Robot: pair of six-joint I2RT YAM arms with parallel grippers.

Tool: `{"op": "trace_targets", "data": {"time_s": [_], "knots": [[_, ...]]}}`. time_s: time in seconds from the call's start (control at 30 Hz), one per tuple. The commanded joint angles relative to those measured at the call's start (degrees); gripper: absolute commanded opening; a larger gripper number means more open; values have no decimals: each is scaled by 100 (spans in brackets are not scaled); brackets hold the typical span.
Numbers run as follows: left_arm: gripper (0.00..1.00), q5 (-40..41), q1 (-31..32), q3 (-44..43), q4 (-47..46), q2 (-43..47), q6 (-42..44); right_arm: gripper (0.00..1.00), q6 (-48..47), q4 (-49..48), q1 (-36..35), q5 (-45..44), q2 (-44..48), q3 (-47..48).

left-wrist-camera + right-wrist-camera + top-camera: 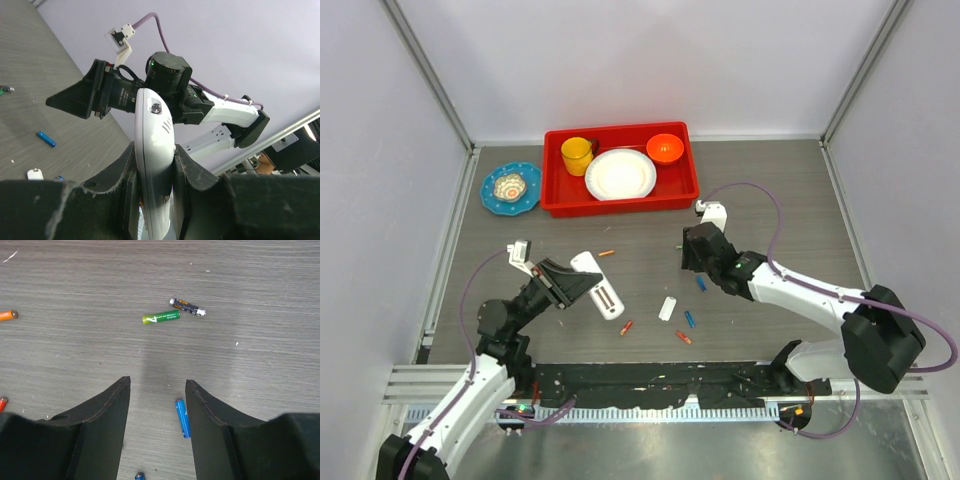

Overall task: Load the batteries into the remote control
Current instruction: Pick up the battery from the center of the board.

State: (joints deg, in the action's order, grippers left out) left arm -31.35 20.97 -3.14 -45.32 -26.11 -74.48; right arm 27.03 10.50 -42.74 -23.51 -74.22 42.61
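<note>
The white remote control (598, 285) is clamped edge-on in my left gripper (570, 283), lifted off the table with its open battery recess (609, 298) facing up. In the left wrist view the remote control (156, 125) stands between the two fingers of the left gripper (154, 150). My right gripper (157, 385) hangs open over the table, empty, with a blue battery (182, 418) lying below, close to its right finger. A green battery (160, 317) and a dark one (187, 306) lie just ahead. In the top view the right gripper (692, 262) is right of the remote.
Loose cells lie on the table: orange (607, 253), red (626, 327), orange (683, 337), blue (689, 319) and blue (700, 283). A small white cover piece (667, 308) lies among them. A red tray (552, 190) with dishes and a blue plate (511, 187) stand at the back.
</note>
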Motion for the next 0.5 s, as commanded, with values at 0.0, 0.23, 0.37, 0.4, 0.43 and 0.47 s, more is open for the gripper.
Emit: {"op": "trace_targets", "data": {"time_s": [0.0, 0.23, 0.37, 0.4, 0.43, 0.47], "knots": [[0, -397, -32, -29, -530, -113, -190, 54, 31, -698, -6, -383, -49, 134], [0, -495, -32, 32, -864, -254, -243, 54, 22, -409, 55, -198, -251, 388], [0, -468, -23, 67, -812, -228, -225, 52, 74, -269, 327, -146, -462, 520], [0, -468, -23, 68, -794, -228, -234, 51, 127, -242, 441, -50, -506, 538], [0, -477, -23, 68, -742, -228, -234, 49, 188, -233, 546, 64, -567, 564], [0, -486, -23, 68, -707, -228, -243, 49, 206, -233, 730, 170, -603, 582]]}}
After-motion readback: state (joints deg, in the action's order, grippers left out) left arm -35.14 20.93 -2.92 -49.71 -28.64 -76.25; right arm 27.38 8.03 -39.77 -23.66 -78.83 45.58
